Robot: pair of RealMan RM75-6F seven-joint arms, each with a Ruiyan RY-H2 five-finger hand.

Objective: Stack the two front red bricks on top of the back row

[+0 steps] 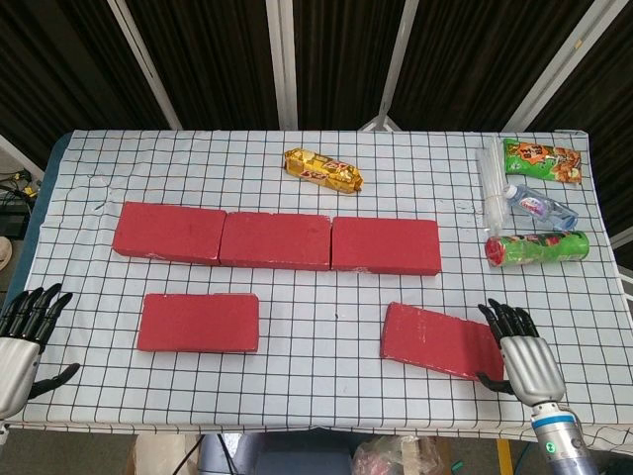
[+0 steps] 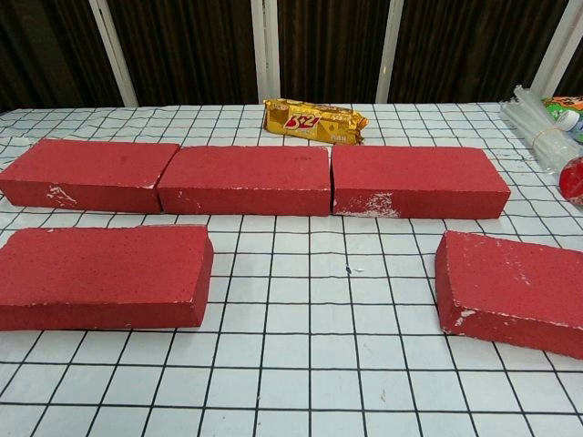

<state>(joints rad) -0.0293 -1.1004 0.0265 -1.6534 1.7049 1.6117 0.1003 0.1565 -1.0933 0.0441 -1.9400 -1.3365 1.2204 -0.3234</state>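
Three red bricks form the back row [image 1: 276, 239] [image 2: 244, 179] across the middle of the checked table. Two more red bricks lie in front: the front left brick [image 1: 198, 322] [image 2: 102, 276] lies square, the front right brick [image 1: 442, 340] [image 2: 510, 290] is turned slightly. In the head view my right hand [image 1: 520, 356] is open with fingers spread, right at the front right brick's right end; whether it touches is unclear. My left hand [image 1: 22, 341] hangs open off the table's left front corner, well away from the front left brick. Neither hand appears in the chest view.
A gold snack packet [image 1: 322, 169] [image 2: 314, 119] lies behind the back row. At the right edge sit a green chip can [image 1: 536, 246], a water bottle [image 1: 535, 205], a green packet [image 1: 542, 161] and a clear plastic bundle [image 1: 491, 183].
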